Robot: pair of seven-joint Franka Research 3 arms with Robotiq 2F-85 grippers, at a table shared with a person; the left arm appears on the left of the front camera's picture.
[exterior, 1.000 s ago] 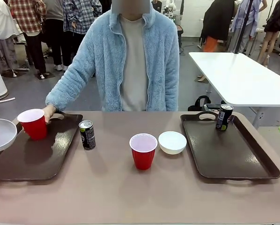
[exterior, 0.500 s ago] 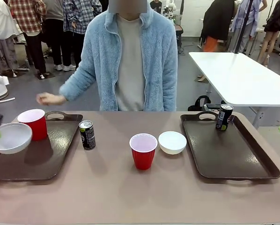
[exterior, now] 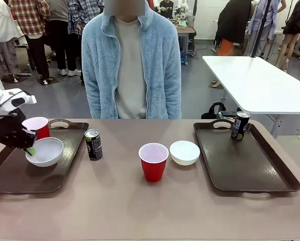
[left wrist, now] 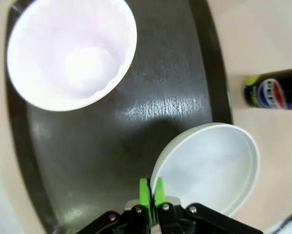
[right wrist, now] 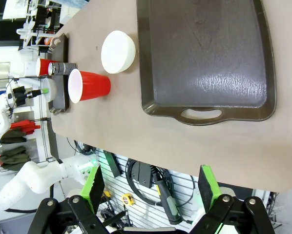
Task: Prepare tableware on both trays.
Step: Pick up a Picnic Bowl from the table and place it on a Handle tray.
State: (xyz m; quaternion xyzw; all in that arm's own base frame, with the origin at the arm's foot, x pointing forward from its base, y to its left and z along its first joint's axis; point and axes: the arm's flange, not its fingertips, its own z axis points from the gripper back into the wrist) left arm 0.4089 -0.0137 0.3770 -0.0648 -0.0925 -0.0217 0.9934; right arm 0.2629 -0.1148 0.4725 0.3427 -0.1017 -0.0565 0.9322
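left end effector [left wrist: 150, 189] pinches white bowl [left wrist: 209, 165] over left tray [left wrist: 87, 146].

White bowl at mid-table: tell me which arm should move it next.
Right, likely. The mid-table bowl sits beside the right tray, and the right gripper is open and empty; the left gripper grips a second bowl at the left tray.

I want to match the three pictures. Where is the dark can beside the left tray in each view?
Front view: the dark can left of centre, just right of the left tray.
Left wrist view: the can at the right edge, sideways.
Right wrist view: the can small, upper left.
Shared landmark: the red cup on that tray.
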